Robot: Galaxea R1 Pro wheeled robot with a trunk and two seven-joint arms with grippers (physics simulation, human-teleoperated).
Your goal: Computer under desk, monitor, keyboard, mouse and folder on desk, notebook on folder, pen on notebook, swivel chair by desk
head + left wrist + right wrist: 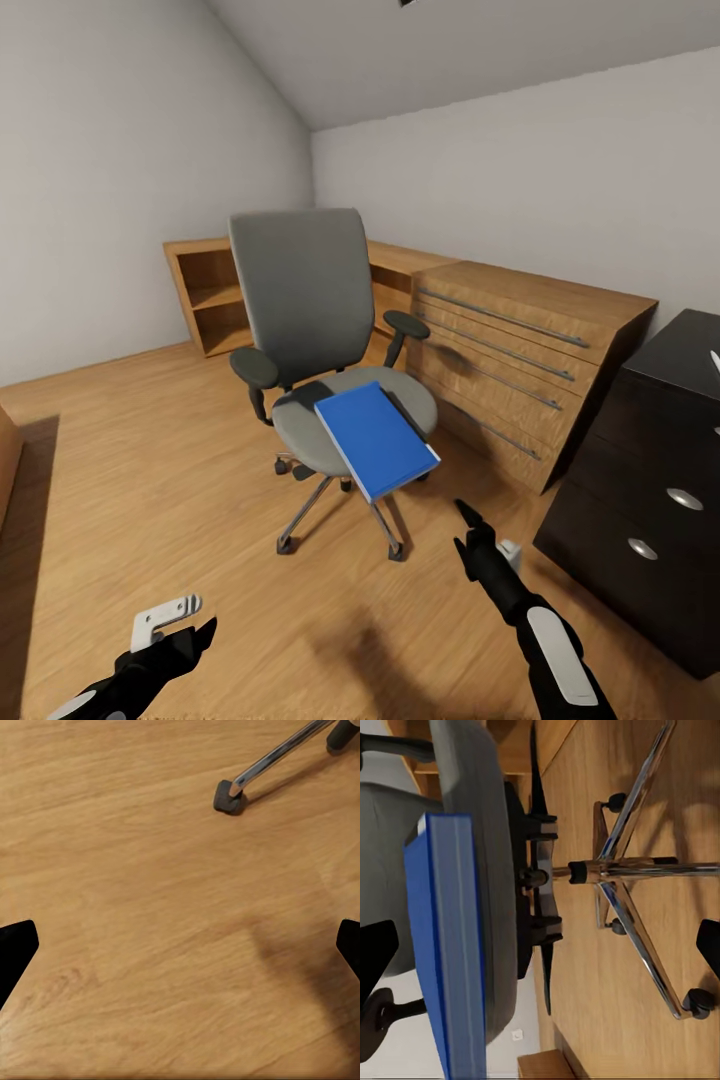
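Note:
The grey swivel chair point(300, 300) stands in the middle of the wood floor, facing me. The blue folder point(376, 440) lies flat on its seat, with one corner hanging past the front edge. My right gripper point(480, 535) is open, low in front of the chair and below the folder's overhanging corner. In the right wrist view point(540, 952) the folder's pale page edge point(442, 945) and the chrome star base point(622, 870) appear. My left gripper point(190, 622) is open above bare floor, and its wrist view point(180, 945) catches one chair caster point(229, 795). The black desk's drawers point(650, 450) are at the right.
A light wooden chest of drawers point(520, 350) stands between the chair and the desk. A low wooden shelf point(210, 290) runs along the back wall. A thin white sliver point(715, 362) lies on the desk top at the picture's edge. Open floor lies to the left.

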